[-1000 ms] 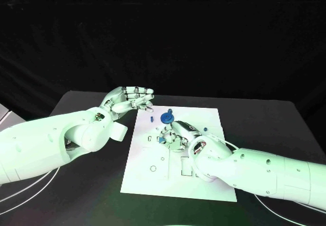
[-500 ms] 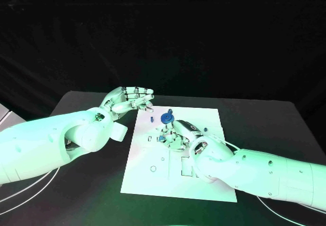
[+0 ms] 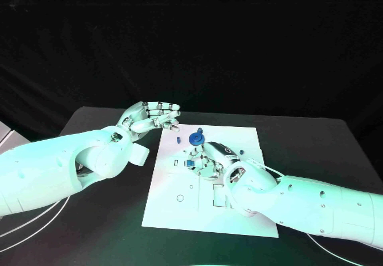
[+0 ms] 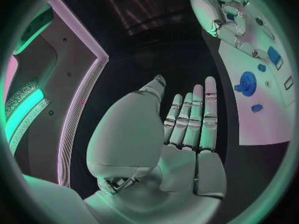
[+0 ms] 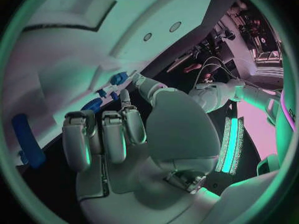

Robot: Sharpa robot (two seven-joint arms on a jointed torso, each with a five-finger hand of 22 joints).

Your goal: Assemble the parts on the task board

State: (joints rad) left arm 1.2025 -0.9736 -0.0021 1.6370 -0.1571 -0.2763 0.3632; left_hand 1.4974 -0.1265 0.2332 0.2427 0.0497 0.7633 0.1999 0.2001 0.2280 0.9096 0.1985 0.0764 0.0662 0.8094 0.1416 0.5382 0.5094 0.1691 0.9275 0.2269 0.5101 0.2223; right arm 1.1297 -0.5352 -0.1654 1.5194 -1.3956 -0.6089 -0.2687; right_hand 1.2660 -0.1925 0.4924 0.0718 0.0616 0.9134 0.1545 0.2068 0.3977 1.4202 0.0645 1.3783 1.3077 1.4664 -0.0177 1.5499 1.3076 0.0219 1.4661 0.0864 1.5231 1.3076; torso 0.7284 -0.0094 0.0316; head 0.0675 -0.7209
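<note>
The white task board (image 3: 239, 221) lies in the middle of the black table. My right hand (image 3: 211, 161) rests low over the board's middle and pinches a small blue part (image 3: 191, 163) at its fingertips. The right wrist view has that small blue part (image 5: 117, 78) by the thumb tip, with the other fingers (image 5: 102, 134) curled. A round blue part (image 3: 197, 138) stands on the board just beyond the hand; it is the blue gear-like disc (image 4: 248, 82) in the left wrist view. My left hand (image 3: 151, 117) hovers off the board's far left corner, palm (image 4: 181, 159) empty and fingers apart.
A tiny blue piece (image 3: 177, 141) lies on the board left of the round part. A long blue piece (image 5: 28, 139) lies on the board in the right wrist view. The board's near half shows outlined slots (image 3: 221, 197) and small holes.
My right hand has shifted slightly over the board's middle, and the small blue part at its fingertips shows more clearly. The left hand has stayed where it was.
</note>
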